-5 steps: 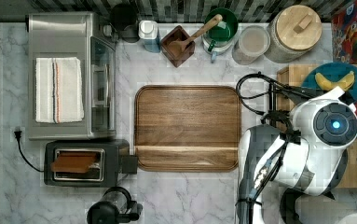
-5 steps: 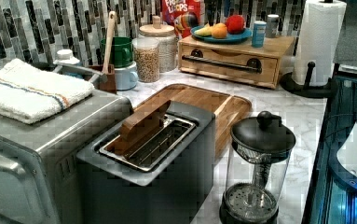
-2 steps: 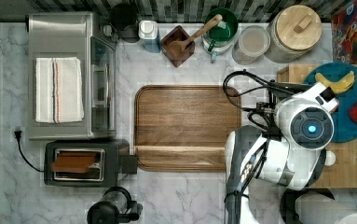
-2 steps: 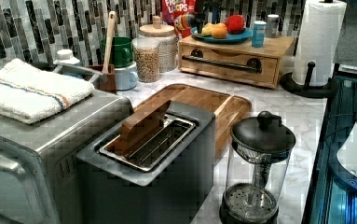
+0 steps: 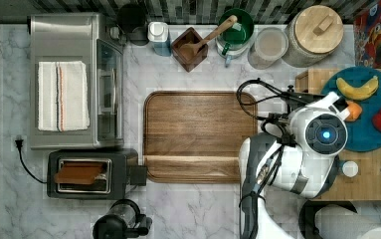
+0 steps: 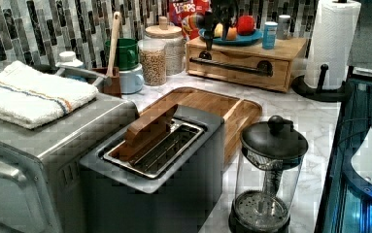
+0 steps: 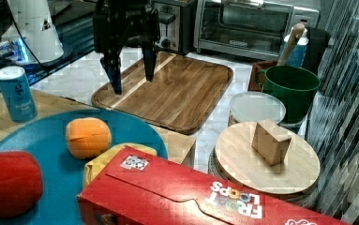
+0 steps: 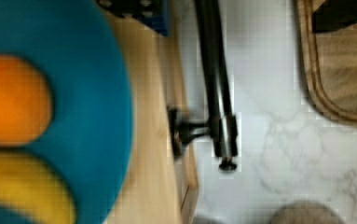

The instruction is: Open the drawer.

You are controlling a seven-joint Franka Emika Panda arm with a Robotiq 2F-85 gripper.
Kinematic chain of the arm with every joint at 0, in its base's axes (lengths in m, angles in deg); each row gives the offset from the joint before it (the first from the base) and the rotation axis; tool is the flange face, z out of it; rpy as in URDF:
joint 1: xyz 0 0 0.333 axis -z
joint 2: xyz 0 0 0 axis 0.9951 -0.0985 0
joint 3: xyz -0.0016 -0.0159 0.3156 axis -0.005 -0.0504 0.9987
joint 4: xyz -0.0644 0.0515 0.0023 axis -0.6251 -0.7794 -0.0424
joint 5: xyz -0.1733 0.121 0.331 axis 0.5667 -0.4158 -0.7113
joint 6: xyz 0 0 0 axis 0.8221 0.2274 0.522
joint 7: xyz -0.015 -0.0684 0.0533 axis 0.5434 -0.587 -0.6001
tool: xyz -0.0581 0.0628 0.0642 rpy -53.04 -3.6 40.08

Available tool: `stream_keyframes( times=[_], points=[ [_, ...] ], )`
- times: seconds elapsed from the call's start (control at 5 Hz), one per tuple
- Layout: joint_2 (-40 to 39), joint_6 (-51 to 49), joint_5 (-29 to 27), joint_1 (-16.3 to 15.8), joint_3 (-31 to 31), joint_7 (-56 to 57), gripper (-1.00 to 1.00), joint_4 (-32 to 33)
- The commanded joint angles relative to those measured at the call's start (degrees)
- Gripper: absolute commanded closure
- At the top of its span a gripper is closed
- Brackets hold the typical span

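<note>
None of the opening is done: the drawer (image 6: 239,68) sits flush in its light-wood box at the far corner of the marble surface (image 6: 295,121), beside the brown tray (image 6: 212,109). My jaws (image 7: 130,65) hang spread wide and empty above its handle (image 8: 216,79), a long matte-black round bar on short posts, not yet gripped.

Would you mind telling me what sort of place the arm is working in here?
Most likely a kitchen counter: a toaster and toaster oven stand on the marble worktop, with a cereal box nearby.
</note>
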Motion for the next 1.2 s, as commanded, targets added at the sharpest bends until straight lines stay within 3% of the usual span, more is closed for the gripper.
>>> stream_keyframes(
  times=[0.2, 0.6, 1.2],
  points=[
    [-3.5, 7.6, 3.0, 0.3, -0.7, -3.5, -1.00, 6.1],
    [-4.7, 10.9, 4.1, 0.2, -0.5, -4.1, -1.00, 6.4],
    [-7.6, 10.8, 2.3, -4.5, 2.8, -12.6, -1.00, 3.2]
  ],
)
